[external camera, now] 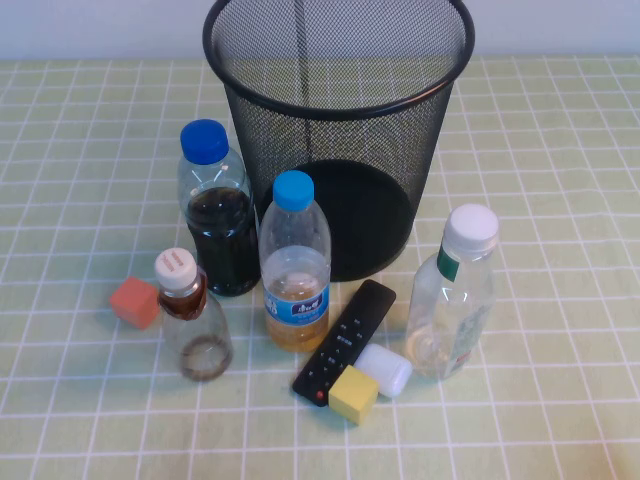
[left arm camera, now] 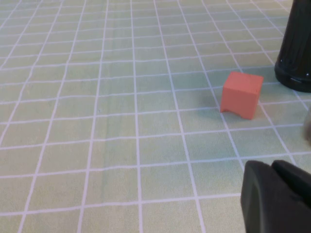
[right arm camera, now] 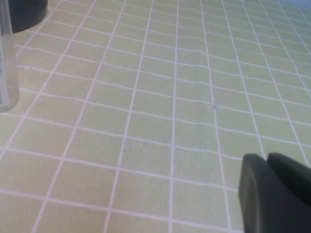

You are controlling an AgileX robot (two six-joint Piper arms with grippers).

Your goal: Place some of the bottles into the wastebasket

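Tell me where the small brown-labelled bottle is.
In the high view the small bottle stands upright front-left of the wastebasket, beside the orange block.

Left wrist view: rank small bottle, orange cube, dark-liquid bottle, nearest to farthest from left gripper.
From the left gripper, fingers shut, at the table's left:
1-2. Small bottle, sliver at the frame edge, and orange cube, ahead: too close to call.
3. Dark-liquid bottle, behind the cube.
Right gripper parked at the right, shut.

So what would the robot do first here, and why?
Probably open the right gripper and reach toward the larger white-capped bottle: it stands upright on the robot's right, outside the wastebasket. Both grippers are shut and low over bare tablecloth; the left gripper sits near the orange cube.
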